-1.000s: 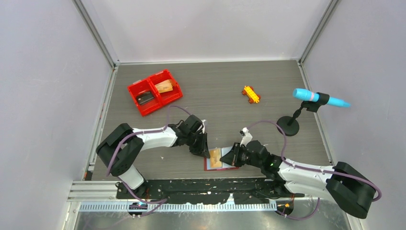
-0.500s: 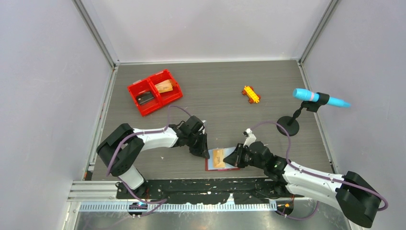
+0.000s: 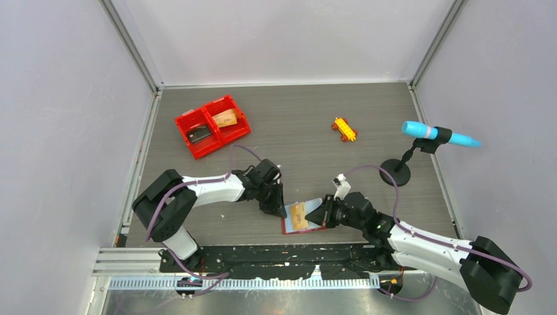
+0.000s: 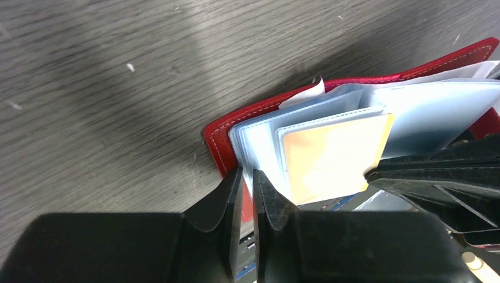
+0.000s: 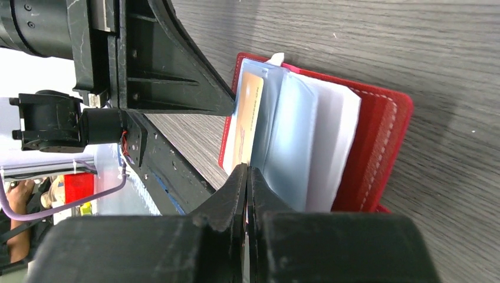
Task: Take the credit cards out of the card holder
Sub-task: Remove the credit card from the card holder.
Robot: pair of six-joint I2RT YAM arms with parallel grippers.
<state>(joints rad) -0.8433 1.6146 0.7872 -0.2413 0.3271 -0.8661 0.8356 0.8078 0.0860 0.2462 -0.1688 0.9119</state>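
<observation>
Lying open, one card holder [image 3: 301, 220] shows one orange credit card [image 4: 330, 154]; both pincers pinch its sleeves.

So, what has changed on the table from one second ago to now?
The right claw stayed in place on the card holder and still pinches the edge of a pale blue sleeve. The left claw stayed clamped on the holder's left edge; the orange credit card remains inside.
</observation>
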